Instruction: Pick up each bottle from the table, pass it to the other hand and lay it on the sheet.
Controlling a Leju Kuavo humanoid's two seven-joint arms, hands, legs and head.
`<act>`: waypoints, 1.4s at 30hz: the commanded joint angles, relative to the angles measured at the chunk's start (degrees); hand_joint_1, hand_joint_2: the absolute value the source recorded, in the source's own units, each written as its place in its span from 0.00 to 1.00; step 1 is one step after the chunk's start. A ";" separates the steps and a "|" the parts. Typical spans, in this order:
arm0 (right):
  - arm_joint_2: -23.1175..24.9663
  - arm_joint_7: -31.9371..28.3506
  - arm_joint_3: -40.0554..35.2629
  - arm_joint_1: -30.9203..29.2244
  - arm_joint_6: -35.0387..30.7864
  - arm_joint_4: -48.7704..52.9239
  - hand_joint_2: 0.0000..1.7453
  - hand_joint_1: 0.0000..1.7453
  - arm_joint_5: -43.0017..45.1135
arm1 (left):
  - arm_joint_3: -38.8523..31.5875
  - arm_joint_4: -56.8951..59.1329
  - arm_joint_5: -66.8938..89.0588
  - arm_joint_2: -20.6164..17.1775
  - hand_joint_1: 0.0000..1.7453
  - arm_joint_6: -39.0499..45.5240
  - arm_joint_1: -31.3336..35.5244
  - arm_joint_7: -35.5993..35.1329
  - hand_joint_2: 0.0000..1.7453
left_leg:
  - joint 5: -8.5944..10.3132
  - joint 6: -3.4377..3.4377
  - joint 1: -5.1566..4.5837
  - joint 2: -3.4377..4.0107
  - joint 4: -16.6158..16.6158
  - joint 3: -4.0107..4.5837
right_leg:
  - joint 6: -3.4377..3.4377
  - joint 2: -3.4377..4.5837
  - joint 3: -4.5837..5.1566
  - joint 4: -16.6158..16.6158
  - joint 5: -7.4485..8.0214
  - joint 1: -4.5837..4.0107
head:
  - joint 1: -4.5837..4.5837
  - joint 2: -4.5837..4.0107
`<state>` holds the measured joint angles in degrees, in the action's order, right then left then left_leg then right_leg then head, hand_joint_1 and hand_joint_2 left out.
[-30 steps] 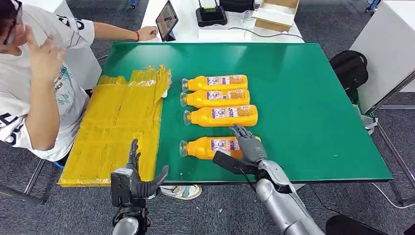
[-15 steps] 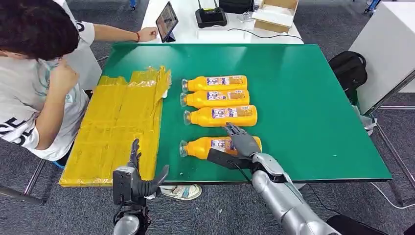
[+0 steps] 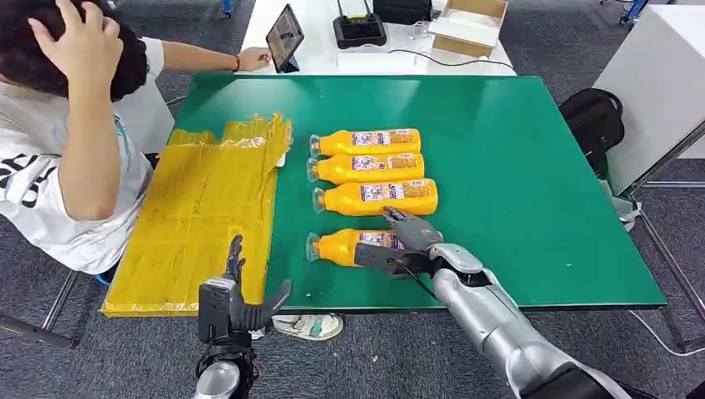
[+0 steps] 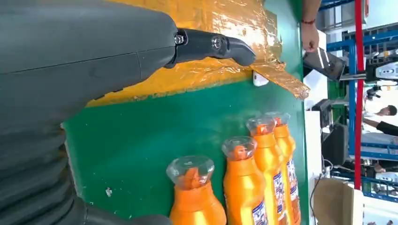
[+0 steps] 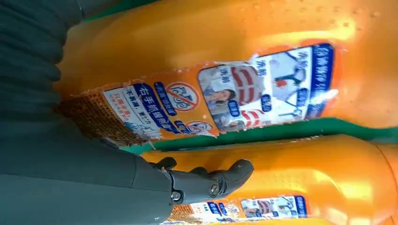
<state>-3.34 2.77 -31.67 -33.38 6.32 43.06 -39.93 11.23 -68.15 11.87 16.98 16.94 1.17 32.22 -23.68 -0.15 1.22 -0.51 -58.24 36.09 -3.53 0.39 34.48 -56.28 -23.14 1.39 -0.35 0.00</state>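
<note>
Bottles: four orange ones w/ clear caps are lying on their sides on the green table point(image 3: 532, 166), caps toward the yellow sheet point(image 3: 204, 212). Three are lined up close together: far bottle point(image 3: 366, 141), second bottle point(image 3: 367, 167), third bottle point(image 3: 376, 197). The nearest bottle point(image 3: 341, 247) is lying apart from them, close to the table's front edge.

Progress, as judged: nothing is being shown on the sheet yet, so no bottle is delivered; all four are left to be picked, passed and laid down. The first pick is being started only now.

The right hand point(image 3: 405, 245) is being laid over the nearest bottle's labelled middle, thumb on the near side, fingers point(image 3: 401, 220) reaching over the far side. Whether the grip is fully closed can't be told; the bottle is lying on the table, not lifted. In the right wrist view a dark fingertip point(image 5: 237, 171) is being seen against an orange bottle body.

The left hand point(image 3: 233, 303) is being held off the table's front edge, beside the sheet's near corner, fingers spread, nothing in it.

Labels: white/blue panels w/ small pictures, a red prohibition symbol and Chinese print are showing in the right wrist view point(image 5: 263, 91); the chars are too small and turned to be read reliably, and no brand can be made out.

A person point(image 3: 58, 150) is sitting at the sheet's left side, and a tablet point(image 3: 283, 35) is standing on the white desk behind.
</note>
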 commanded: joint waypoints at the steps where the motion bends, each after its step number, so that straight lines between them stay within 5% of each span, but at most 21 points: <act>1: -1.90 -0.38 -5.74 -0.99 2.15 -9.08 1.00 0.79 2.00 | -0.12 5.72 -0.67 -0.36 0.00 -0.51 2.84 -0.39 1.00 | 0.00 0.06 0.03 -0.14 0.13 -0.24 | 0.16 -0.21 -0.32 0.16 -0.04 -0.07 | -0.02 0.00; 7: -2.04 -1.21 -6.21 -1.28 3.23 -9.60 1.00 0.81 2.96 | 0.49 6.31 -0.36 -0.26 0.00 -0.55 3.20 -0.11 1.00 | 0.01 0.07 0.03 -0.18 0.14 -0.35 | 0.18 -0.26 -0.42 0.18 -0.04 -0.08 | 0.00 0.00; 14: -3.75 -2.50 -8.82 -1.77 5.25 -9.60 1.00 1.00 4.94 | 1.44 7.71 -1.04 -0.24 0.00 -0.91 4.03 0.23 1.00 | -0.01 0.08 0.03 -0.18 0.14 -0.43 | 0.19 -0.27 -0.51 0.18 -0.06 -0.07 | -0.02 0.00; 19: -4.79 -3.99 -9.94 -1.56 5.69 -8.98 1.00 0.98 8.10 | 1.59 8.85 -1.69 -0.39 0.00 -0.72 4.55 0.58 1.00 | -0.01 0.06 0.02 -0.20 0.10 -0.40 | 0.12 -0.26 -0.47 0.14 -0.06 -0.06 | -0.02 0.00; 22: -1.88 -12.38 -0.91 5.20 -3.57 1.50 1.00 1.00 17.58 | 1.36 6.26 -2.41 -0.78 0.00 -0.59 2.90 1.47 1.00 | -0.02 0.07 0.05 -0.13 0.17 -0.48 | 0.20 -0.22 -0.55 0.23 -0.04 -0.10 | -0.02 0.00; 31: 7.89 -25.91 15.63 21.50 -24.43 35.12 1.00 1.00 18.86 | 3.51 -1.82 -4.41 -0.83 0.00 -2.47 -0.08 1.83 1.00 | -0.26 -0.06 0.03 0.14 -0.02 -0.13 | 0.20 0.06 -0.05 -0.10 -0.12 -0.07 | 0.00 0.00; 35: 7.66 -25.79 15.56 21.69 -24.22 36.10 1.00 1.00 18.82 | 3.81 -2.09 -4.30 -0.73 0.00 -2.46 -0.04 1.73 1.00 | -0.16 -0.01 0.04 -0.02 0.01 0.16 | 0.11 -0.06 0.12 -0.05 -0.12 -0.05 | 0.00 0.00; 42: 10.63 -33.76 19.50 24.60 -34.93 39.37 1.00 1.00 19.00 | 6.76 -5.88 -10.25 -1.50 0.00 -7.68 -0.34 0.98 1.00 | -0.21 0.01 0.00 -0.04 0.00 0.15 | 0.19 -0.12 0.08 -0.02 -0.18 -0.03 | -0.02 0.00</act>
<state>3.41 -25.48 -18.58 -12.12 -21.65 75.88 -21.53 14.25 -70.68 6.72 17.05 13.84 0.41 34.10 -23.81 -0.20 1.20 -0.51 -58.24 36.39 -3.52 0.39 34.73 -56.27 -23.21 1.41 -0.37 0.00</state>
